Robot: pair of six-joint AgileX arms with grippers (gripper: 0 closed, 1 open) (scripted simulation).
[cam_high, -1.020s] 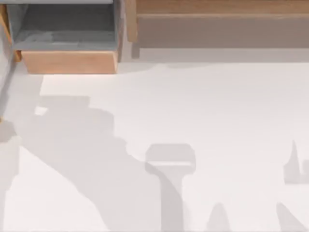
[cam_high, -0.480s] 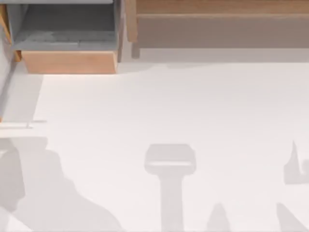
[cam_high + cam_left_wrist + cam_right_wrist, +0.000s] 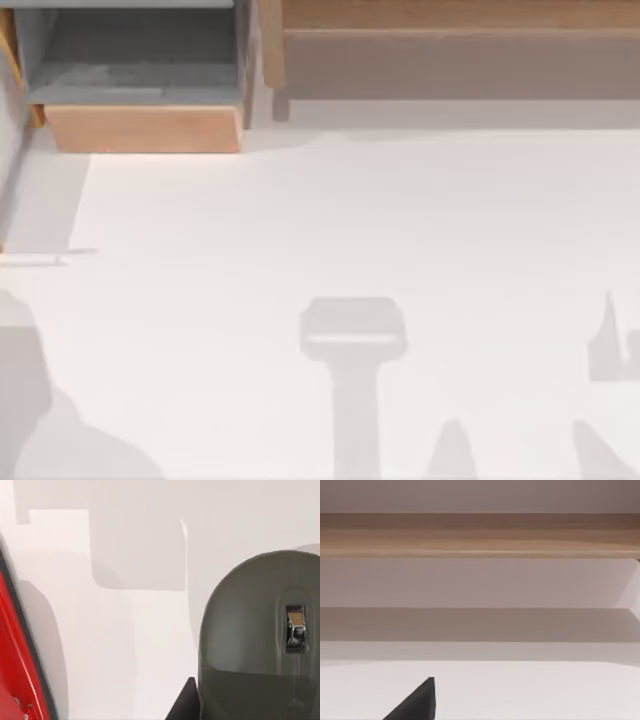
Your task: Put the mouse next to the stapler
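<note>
A dark grey-green mouse with a metal scroll wheel looms close in the left wrist view. My left gripper is shut on it, one black finger pressed against its side and the other hidden. The red stapler lies just beside them on the white table, with a strip of bare table between stapler and mouse. My right gripper hangs above the table, facing the wooden shelf.
An open wooden drawer stands at the table's back left. A long wooden shelf runs along the back right. Arm shadows fall on the white table along its front edge and lower left corner.
In the top view my left arm's shadow has slid from the table's middle left down into the lower left corner. The shadows at the front right have stayed put.
</note>
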